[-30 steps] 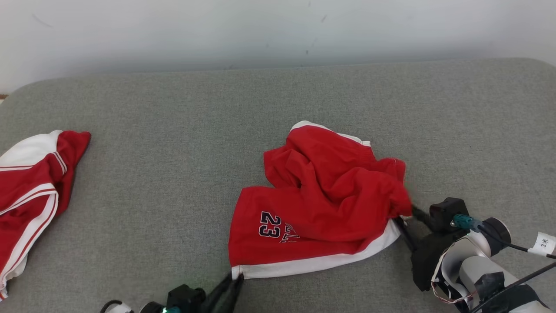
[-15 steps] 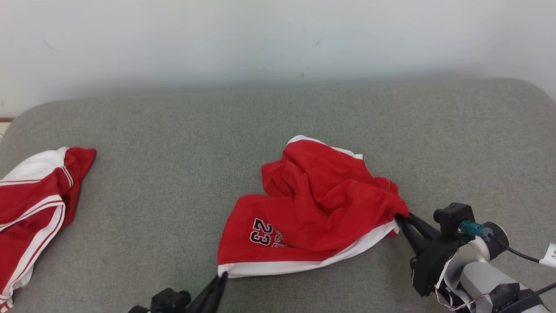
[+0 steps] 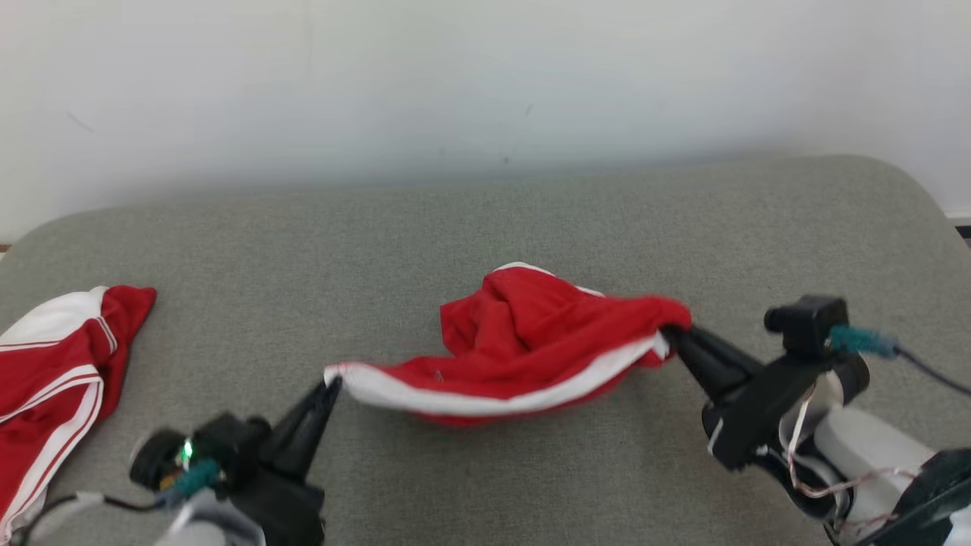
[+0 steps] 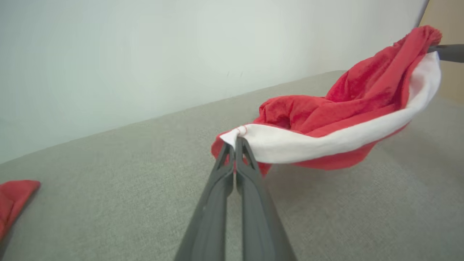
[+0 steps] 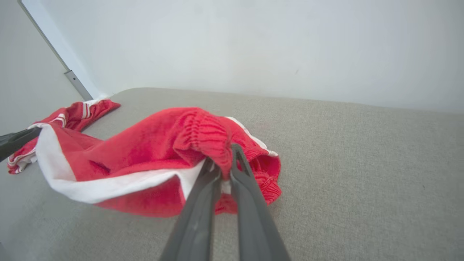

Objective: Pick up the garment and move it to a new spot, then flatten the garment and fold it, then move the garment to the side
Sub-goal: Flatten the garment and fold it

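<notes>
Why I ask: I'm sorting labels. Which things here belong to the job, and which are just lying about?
Job: red shorts; left claw; right claw, each shut on one end of them.
Lying about: striped red garment at the left.

The red shorts [image 3: 531,345], previously heaped on the grey cushion [image 3: 485,235], now sag stretched between the left gripper [image 3: 332,384] and the right gripper [image 3: 667,334]. Both have clamped onto its ends and risen.
</notes>
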Controlling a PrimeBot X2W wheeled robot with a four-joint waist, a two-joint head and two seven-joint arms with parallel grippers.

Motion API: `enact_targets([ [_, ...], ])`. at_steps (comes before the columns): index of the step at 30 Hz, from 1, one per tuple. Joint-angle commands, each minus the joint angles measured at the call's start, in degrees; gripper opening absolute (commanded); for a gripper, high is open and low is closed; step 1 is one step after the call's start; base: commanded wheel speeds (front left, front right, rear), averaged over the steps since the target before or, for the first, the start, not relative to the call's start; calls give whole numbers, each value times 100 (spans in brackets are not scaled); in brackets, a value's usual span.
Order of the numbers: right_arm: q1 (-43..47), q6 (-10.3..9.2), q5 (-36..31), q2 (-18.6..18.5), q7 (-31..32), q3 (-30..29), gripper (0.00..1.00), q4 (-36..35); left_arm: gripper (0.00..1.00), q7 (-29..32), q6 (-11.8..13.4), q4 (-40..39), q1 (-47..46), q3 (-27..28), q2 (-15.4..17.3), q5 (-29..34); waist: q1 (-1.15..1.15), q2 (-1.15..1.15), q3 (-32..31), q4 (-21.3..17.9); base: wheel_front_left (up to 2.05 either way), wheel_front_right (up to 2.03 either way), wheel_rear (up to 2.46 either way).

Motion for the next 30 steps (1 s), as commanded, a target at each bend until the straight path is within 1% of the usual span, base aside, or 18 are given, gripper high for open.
enact_targets([
  [1, -221, 3, 312, 81, 78, -112, 0, -163, 0, 132, -92, -103, -398, 32, 145, 53, 1, 0, 175, -96, 0, 0, 0],
  [3, -333, 3, 417, 130, 119, -147, 0, -206, 0, 214, -138, -119, -571, 41, 175, -4, 1, 0, 244, -127, 0, 0, 0],
  [5, -586, 3, 708, 237, 234, -224, 0, -237, 0, 357, -212, -85, -1001, 30, 326, 51, 1, 0, 425, -193, 0, 0, 0],
  [7, -922, 3, 882, 308, 346, -270, 0, -129, 0, 477, -281, 41, -1462, 37, 381, -63, 1, 0, 641, -236, 0, 0, 0],
  [11, -1666, 3, 1282, 620, 569, -354, 0, 185, 0, 637, -352, 399, -2515, -74, 557, -144, 1, 0, 1080, -320, 0, 0, 0],
  [17, -2865, 3, 1927, 1087, 850, -604, 0, 906, 0, 751, -367, 1043, -4050, -415, 521, -514, 1, 0, 1632, -377, 0, 0, 0],
  [19, -3277, 3, 2040, 1225, 920, -670, 0, 1127, 0, 794, -368, 1297, -4557, -603, 594, -674, 1, 0, 1784, -399, 0, 0, 0],
  [23, -4049, 3, 2274, 1493, 857, -869, 0, 1580, 0, 711, -369, 1847, -5548, -808, 669, -884, 1, 0, 1990, -445, 0, 0, 0],
  [26, -4624, 3, 2248, 1615, 786, -938, 0, 1922, 0, 689, -370, 2174, -6255, -1043, 707, -944, 1, 0, 2092, -454, 0, 0, 0],
  [28, -4917, 3, 2224, 1687, 686, -980, 0, 2172, 0, 624, -370, 2374, -6668, -1091, 639, -1122, 1, 0, 2111, -435, 0, 0, 0],
  [30, -5217, 3, 2173, 1709, 581, -1015, 0, 2422, 0, 557, -370, 2563, -7080, -1181, 600, -1124, 1, 0, 2097, -394, 0, 0, 0],
])
